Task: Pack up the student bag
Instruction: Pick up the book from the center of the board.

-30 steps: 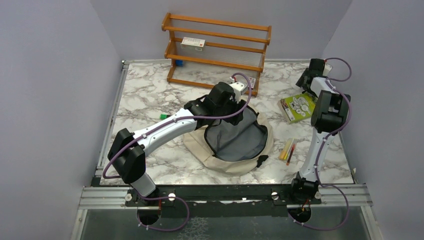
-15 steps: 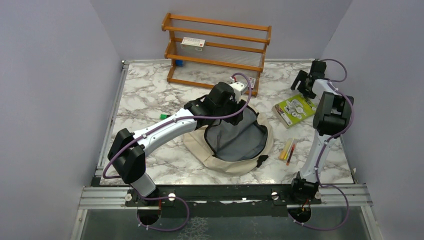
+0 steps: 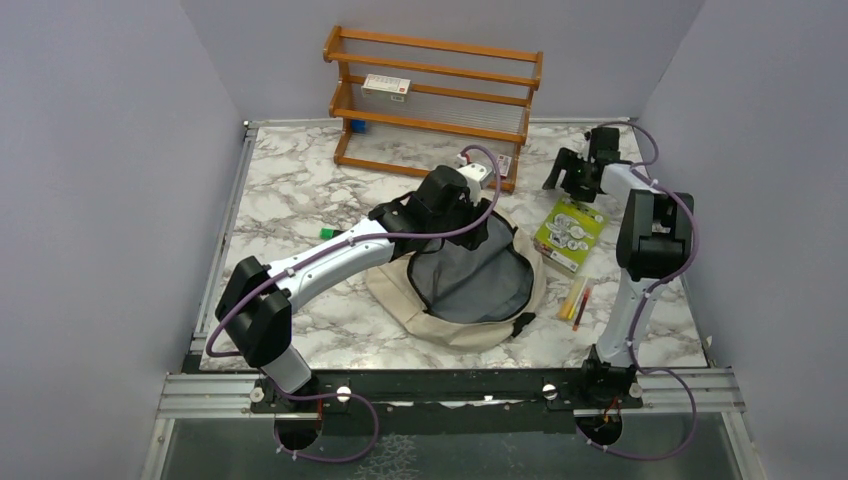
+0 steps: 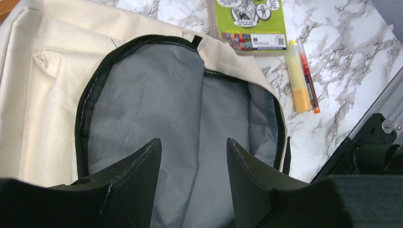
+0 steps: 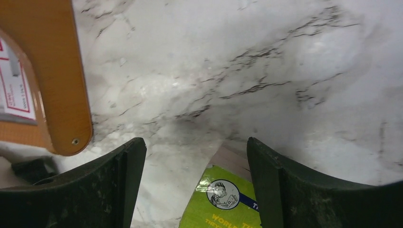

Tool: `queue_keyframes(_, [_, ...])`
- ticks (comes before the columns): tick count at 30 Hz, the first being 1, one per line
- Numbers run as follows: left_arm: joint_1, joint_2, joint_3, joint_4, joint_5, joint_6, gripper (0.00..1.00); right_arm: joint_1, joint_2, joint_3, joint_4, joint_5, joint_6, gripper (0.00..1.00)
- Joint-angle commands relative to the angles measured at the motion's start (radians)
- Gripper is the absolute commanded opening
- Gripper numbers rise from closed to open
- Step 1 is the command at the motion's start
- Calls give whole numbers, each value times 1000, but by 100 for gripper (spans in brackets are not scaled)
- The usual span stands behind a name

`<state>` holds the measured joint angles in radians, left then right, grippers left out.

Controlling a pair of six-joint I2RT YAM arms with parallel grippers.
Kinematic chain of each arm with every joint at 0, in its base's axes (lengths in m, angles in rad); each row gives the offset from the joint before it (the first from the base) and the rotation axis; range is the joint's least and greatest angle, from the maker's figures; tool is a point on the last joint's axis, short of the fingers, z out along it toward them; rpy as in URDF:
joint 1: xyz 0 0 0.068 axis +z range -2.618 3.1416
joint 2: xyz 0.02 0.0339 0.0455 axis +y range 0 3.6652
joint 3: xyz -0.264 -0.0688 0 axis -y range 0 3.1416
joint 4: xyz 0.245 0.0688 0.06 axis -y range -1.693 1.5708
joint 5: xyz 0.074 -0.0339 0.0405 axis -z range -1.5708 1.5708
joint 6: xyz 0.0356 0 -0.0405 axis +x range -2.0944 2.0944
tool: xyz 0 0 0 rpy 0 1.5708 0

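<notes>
Since a second ago the right gripper [image 3: 560, 175] has swung leftward and the green book [image 3: 570, 232] has slid closer to the bag, turning as it goes, while the left arm has kept its place. On the marble table [image 3: 300, 180] the student bag [image 3: 455, 325] lies flat near the middle, its zip mouth wide and the grey lining bare. Over that mouth hangs the left gripper [image 4: 193, 141], fingers apart, holding nothing. A wooden rack [image 3: 440, 95] stands at the far edge with a white box [image 3: 387, 86] on its upper shelf. Just beyond the book's far end, the right gripper's fingers stand spread, the book's corner showing between them, unclamped. The book lies just beside the bag's right rim. Near it lie a yellow marker [image 4: 297, 76] and a thin orange pen [image 4: 309, 78], side by side. A small green piece [image 3: 326, 232] sits left of the bag
</notes>
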<state>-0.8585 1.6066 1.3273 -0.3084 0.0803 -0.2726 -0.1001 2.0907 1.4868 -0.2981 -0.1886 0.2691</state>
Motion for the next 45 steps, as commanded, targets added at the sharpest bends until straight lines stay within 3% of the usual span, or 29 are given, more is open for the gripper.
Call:
queue_keyframes(1, [-1, 17, -5, 68, 28, -27, 54, 33, -55, -11, -77, -69, 11, 81])
queue_keyframes(4, [-1, 45, 18, 92, 46, -31, 54, 34, -141, -64, -19, -7, 25, 81])
queue_keyframes(8, [-1, 112, 94, 103, 71, -29, 54, 32, -341, -205, 107, 190, 68, 83])
queue_keyframes(15, [-3, 289, 280, 123, 163, -51, 53, 0, -539, -374, 89, 375, 211, 88])
queue_keyframes(25, [-10, 573, 553, 129, 272, -56, 53, -36, -618, -538, -15, 335, 378, 93])
queue_keyframes(34, [-10, 829, 881, 25, 263, -42, 56, -62, -717, -752, 56, 272, 407, 94])
queue_keyframes(45, [-10, 966, 943, 6, 239, -22, 62, -68, -770, -848, 114, 156, 396, 92])
